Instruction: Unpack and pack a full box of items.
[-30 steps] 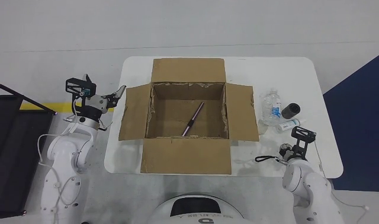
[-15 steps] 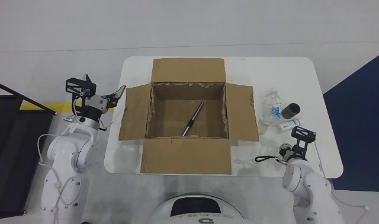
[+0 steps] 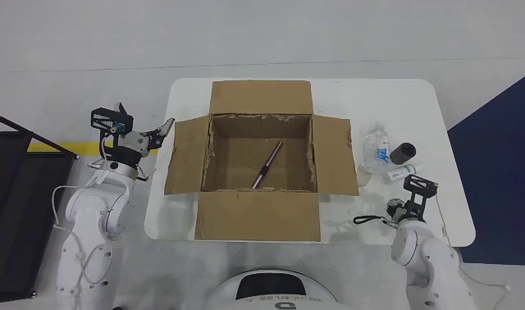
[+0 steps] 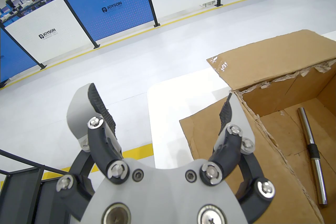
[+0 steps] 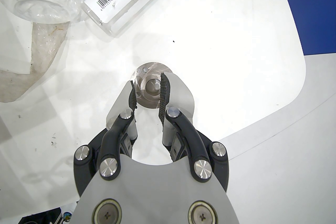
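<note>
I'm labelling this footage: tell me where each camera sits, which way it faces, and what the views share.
Top view: above the arms, looking down on the white table and open brown cardboard box; both arms show.
Left wrist view: on the left arm, facing past the open left gripper into the box.
Right wrist view: on the right arm, looking down past the right gripper at a round metal flange.
Shared: top and left wrist views show the silver metal rod in the box.

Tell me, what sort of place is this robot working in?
Likely a factory hall or industrial test floor. Blue and white partition panels on black posts fence off the area, a yellow line runs along the pale floor, and the white table holds an open cardboard box.
</note>
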Robot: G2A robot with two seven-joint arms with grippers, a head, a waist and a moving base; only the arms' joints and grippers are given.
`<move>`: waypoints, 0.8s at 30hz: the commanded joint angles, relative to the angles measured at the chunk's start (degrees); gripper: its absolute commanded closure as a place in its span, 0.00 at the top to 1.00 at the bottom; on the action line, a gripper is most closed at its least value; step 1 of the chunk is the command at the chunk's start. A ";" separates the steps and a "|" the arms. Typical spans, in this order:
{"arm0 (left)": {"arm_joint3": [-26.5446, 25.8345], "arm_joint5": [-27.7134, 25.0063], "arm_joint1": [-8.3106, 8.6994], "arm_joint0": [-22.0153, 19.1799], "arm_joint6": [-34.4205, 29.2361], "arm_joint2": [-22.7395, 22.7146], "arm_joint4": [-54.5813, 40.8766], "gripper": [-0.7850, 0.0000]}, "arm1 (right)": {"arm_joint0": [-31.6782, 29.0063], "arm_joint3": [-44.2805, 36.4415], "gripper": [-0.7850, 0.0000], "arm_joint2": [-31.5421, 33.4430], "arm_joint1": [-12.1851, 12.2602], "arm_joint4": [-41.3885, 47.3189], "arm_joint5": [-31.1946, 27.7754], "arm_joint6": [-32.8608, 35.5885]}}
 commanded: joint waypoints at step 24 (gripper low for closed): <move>0.00 0.00 0.00 0.00 0.00 0.00 0.00 1.00 | -0.69 -1.98 0.49 -0.62 -0.66 -5.79 0.04 1.15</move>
